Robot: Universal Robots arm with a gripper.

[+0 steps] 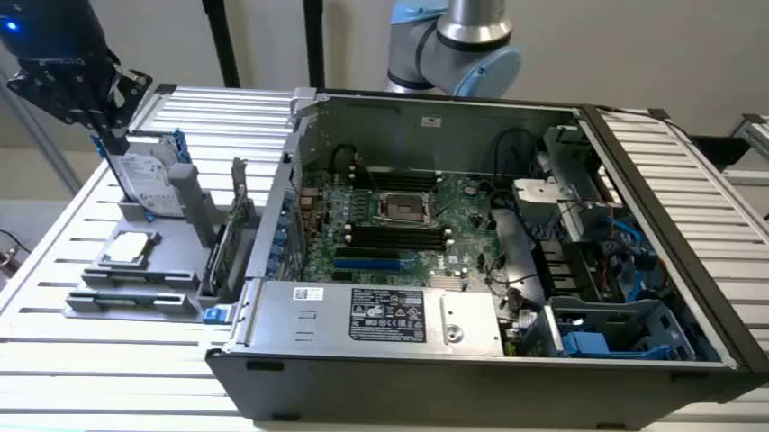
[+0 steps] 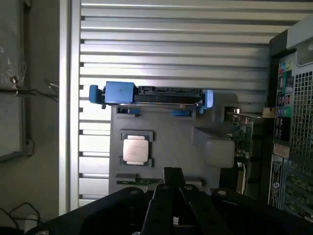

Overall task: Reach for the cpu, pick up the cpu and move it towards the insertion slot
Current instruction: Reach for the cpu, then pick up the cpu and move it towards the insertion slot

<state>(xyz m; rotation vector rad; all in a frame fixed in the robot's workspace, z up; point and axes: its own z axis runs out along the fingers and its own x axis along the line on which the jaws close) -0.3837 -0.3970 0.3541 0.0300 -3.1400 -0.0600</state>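
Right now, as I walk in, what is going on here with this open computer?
The robot's hand hangs over a grey holder at the exterior view's left, beside the open computer case. It is high above the cpu's part of it, to one side of the upright hard drive. The cpu lies flat in its seat on the holder, not yet picked up. The insertion slot is on the motherboard inside the case, well away from the hand.
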